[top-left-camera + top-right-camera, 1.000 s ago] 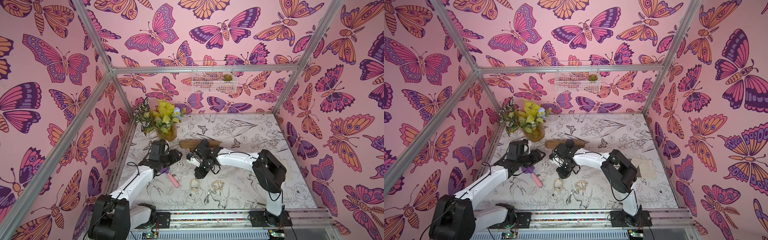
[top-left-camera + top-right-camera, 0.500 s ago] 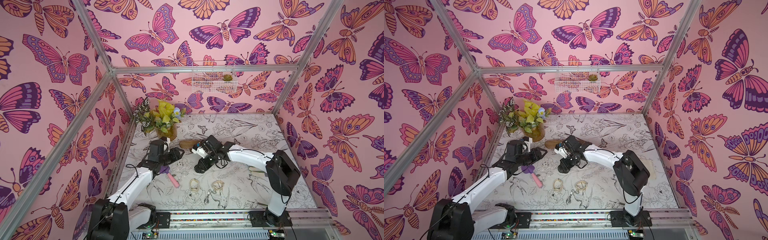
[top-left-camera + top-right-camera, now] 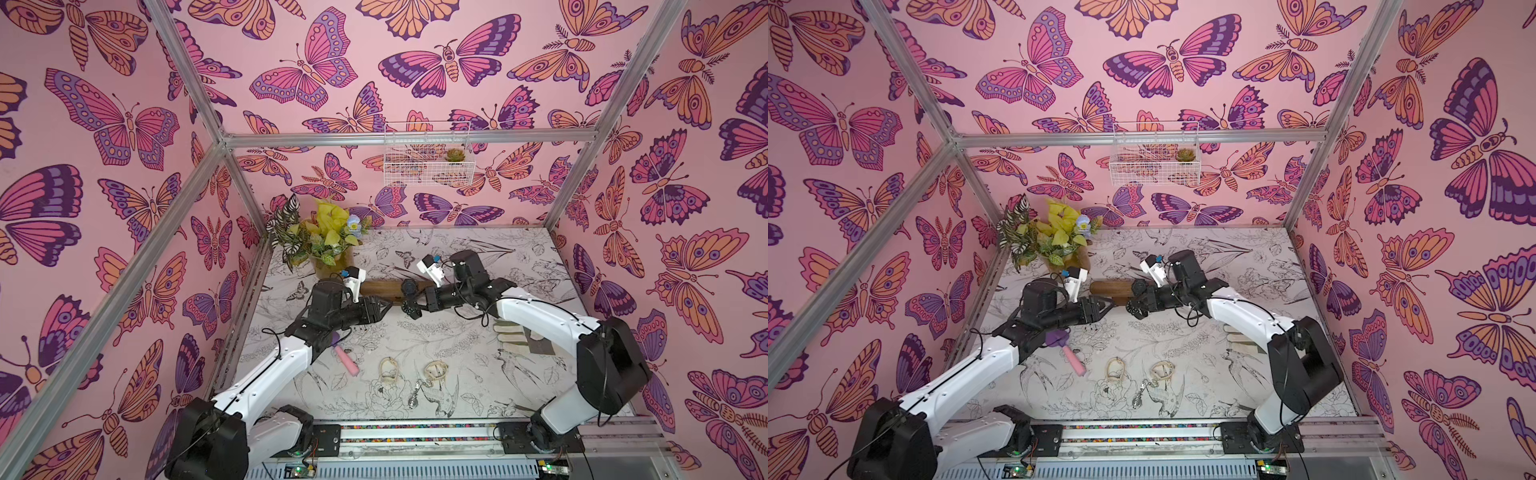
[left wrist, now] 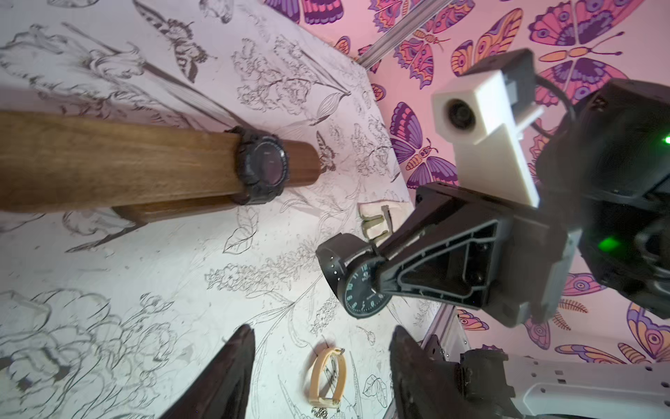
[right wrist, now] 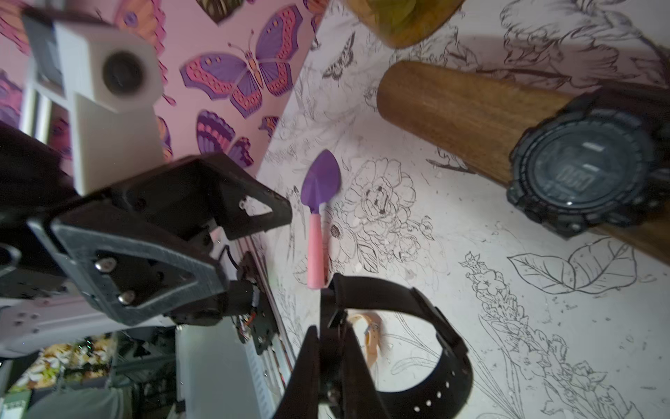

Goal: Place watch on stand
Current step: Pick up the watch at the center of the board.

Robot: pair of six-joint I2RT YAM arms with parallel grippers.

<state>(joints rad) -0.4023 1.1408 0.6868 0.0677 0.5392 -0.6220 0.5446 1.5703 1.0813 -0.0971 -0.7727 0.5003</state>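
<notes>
Your right gripper [image 4: 375, 254]: clamped on watch [image 4: 362, 288] strap, loop free for threading onto stand [image 4: 127, 159]. Your left gripper [image 4: 321, 344]: jaws apart, empty, likely to steady it.

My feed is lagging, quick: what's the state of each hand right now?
Left hand: open, holding nothing.
Right hand: closed on the black analog watch.

The left arm [image 3: 266, 374] and right arm [image 3: 540, 316] wear white shells between bulky black joint housings, with thin black cables looping alongside. Each wrist carries a white boxy camera [image 4: 482, 119]; silver screws stud the black left gripper [image 5: 257, 252].
</notes>
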